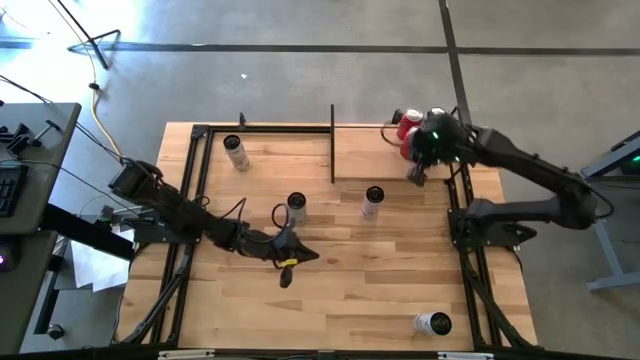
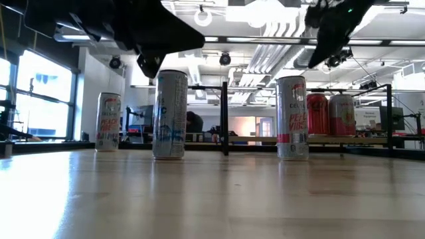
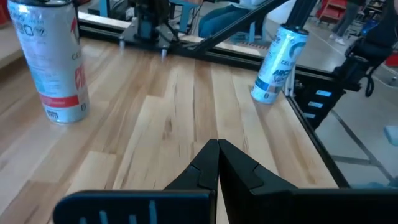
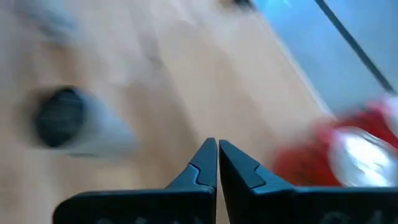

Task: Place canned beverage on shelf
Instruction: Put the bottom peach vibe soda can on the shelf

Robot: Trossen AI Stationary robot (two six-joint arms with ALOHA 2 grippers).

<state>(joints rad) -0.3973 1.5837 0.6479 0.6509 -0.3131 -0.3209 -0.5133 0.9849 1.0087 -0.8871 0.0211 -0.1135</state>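
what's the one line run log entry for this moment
left gripper: shut, empty, mid-table | right gripper: shut, empty, above shelf | red cans: on shelf

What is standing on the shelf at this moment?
Red and pale cans stand together at the back right corner of the shelf. The right gripper hangs over them with jaws shut, covering part of one; the rest looks bare.

We see two cans (image 1: 407, 133) standing side by side on the shelf (image 1: 365, 155) at the table's (image 1: 330, 300) far right. Just before the shelf's front edge stands another can (image 1: 372, 201), with one (image 1: 296, 207) to its left. A further can (image 1: 236, 153) stands far left, and one (image 1: 433, 323) stands near the front right corner.
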